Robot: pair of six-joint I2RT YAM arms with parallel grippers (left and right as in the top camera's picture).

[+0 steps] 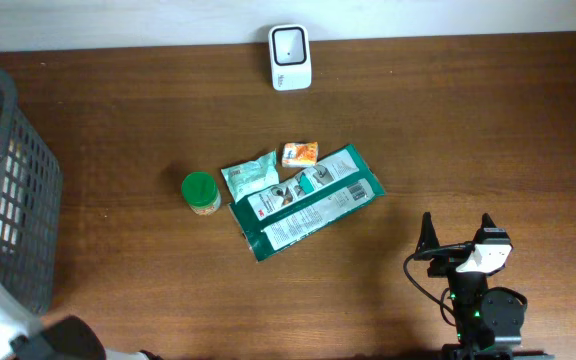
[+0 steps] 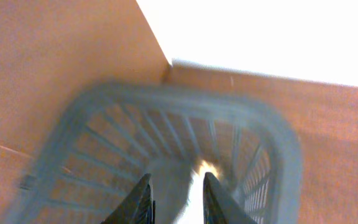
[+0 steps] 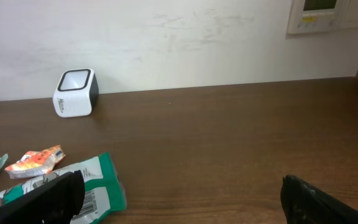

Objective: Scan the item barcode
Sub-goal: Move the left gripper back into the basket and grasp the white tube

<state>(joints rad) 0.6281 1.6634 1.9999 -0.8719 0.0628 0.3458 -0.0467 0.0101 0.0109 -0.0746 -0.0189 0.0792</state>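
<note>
On the left, the basket [image 1: 23,170] sits under the left gripper [image 2: 177,186], too blurry to tell if it's gripping anything; mid-table the green pouch [image 1: 308,205] lies short of the far scanner [image 1: 290,57], right gripper [image 1: 457,230] splayed wide, and a sloppy grab could cover its barcode
</note>
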